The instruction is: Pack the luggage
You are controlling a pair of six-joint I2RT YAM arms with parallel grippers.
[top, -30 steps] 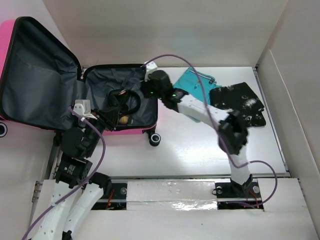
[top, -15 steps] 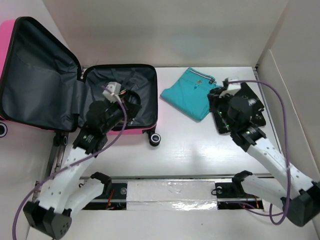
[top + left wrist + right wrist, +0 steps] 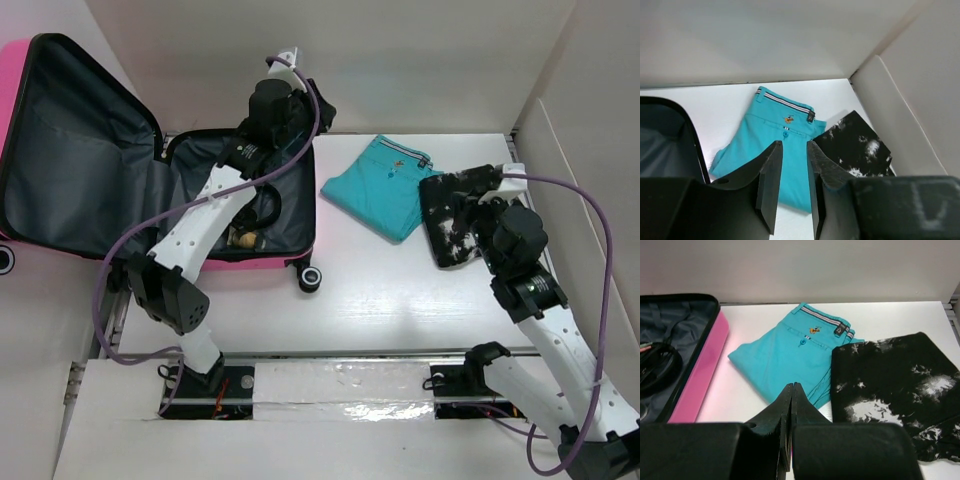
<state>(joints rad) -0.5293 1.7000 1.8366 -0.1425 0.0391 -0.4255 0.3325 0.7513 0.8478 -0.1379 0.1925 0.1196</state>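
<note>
Right end effector (image 3: 791,386) is the nearer of the two, on the right side of the white worktop (image 3: 400,300). Its two fingers are pressed flat together with nothing between them, and it hangs over the near right part of a black garment with white splashes (image 3: 450,230), facing the far wall. That garment lies flat on the worktop, and its left edge touches a pair of folded teal shorts (image 3: 375,185). The shorts lie just beyond and to the left, with their striped waistband turned toward the far side. Left of the shorts, and apart from them, the luggage (image 3: 80,160) lies open on the left part of the worktop. Its pink shell shows along the near edge, one black wheel (image 3: 310,280) points toward the arm bases, and the grey-lined lid is thrown back to the left, past the worktop's edge. A black looped item (image 3: 262,205) and a small brownish object (image 3: 245,238) lie in the grey lining of the base half; what they are cannot be told. Farthest off, the left arm reaches across the open base, and the left end effector (image 3: 793,147) is raised above the far right corner of the luggage. Its fingers stand a narrow gap apart and hold nothing, and it looks across at the shorts and the black garment.
</note>
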